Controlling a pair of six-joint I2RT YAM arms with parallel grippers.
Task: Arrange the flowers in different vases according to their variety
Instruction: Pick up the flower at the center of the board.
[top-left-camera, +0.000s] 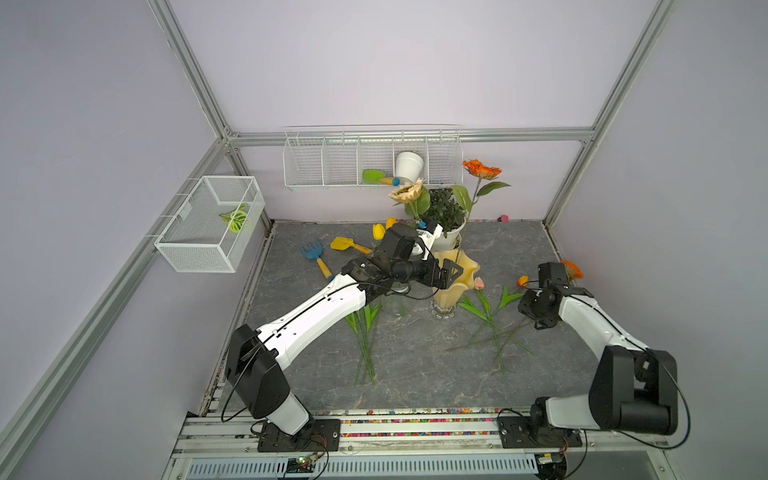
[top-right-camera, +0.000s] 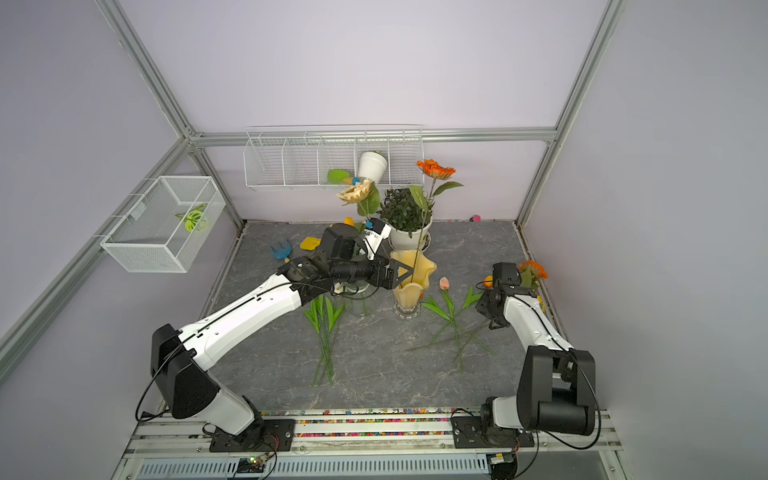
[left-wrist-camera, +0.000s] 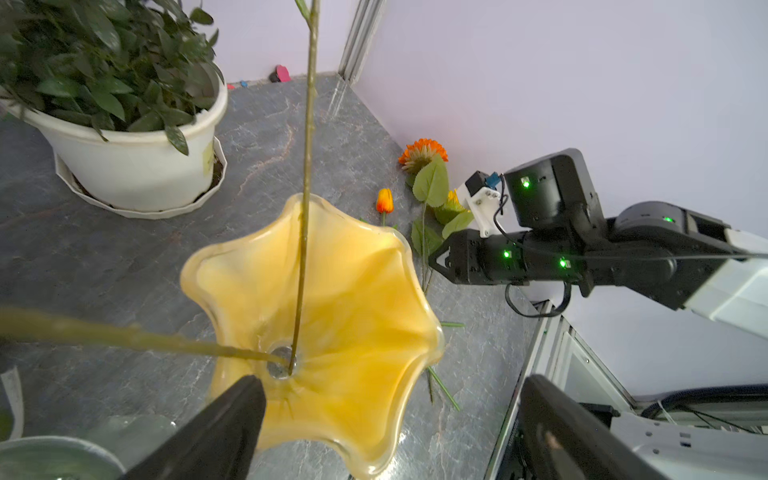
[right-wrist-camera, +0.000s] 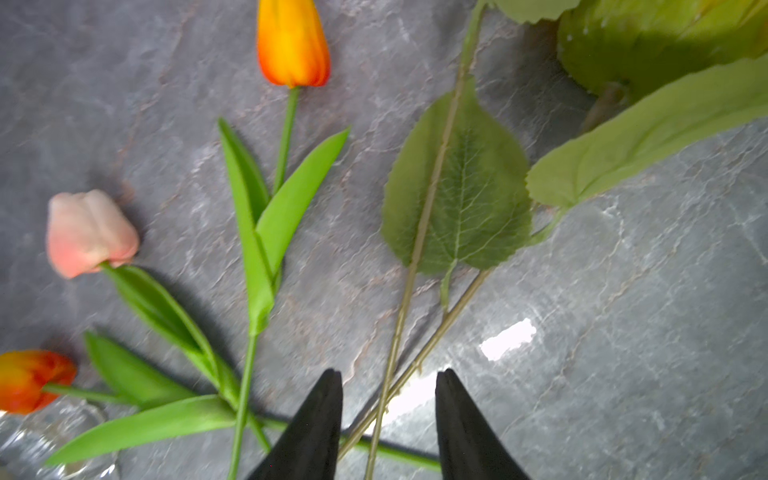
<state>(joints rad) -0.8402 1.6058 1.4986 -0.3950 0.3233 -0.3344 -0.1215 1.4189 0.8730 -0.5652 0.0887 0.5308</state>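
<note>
The pale-yellow vase (top-left-camera: 464, 271) (left-wrist-camera: 353, 316) holds two stems: an orange flower (top-left-camera: 482, 168) and a cream sunflower (top-left-camera: 406, 192). My left gripper (top-left-camera: 451, 272) (left-wrist-camera: 392, 380) hangs open just over the vase's rim, gripping nothing. The clear vase (top-left-camera: 397, 301) stands under the left arm, mostly hidden. Yellow tulip heads (top-left-camera: 378, 231) show behind that arm. At right, a pink tulip (right-wrist-camera: 89, 232), orange tulips (right-wrist-camera: 293, 41) and a large orange flower (top-left-camera: 571, 270) lie on the table. My right gripper (right-wrist-camera: 390, 374) (top-left-camera: 537, 323) is open and low, its jaws either side of two olive stems (right-wrist-camera: 409, 291), not pinching them.
A leafy potted plant (top-left-camera: 442, 212) stands right behind the yellow vase. A blue rake (top-left-camera: 311, 253) and a yellow shovel (top-left-camera: 347, 244) lie at the back left. Green stems (top-left-camera: 365, 345) lie on the table (top-left-camera: 415, 374) before the left arm. Wire baskets (top-left-camera: 370, 160) hang on the walls.
</note>
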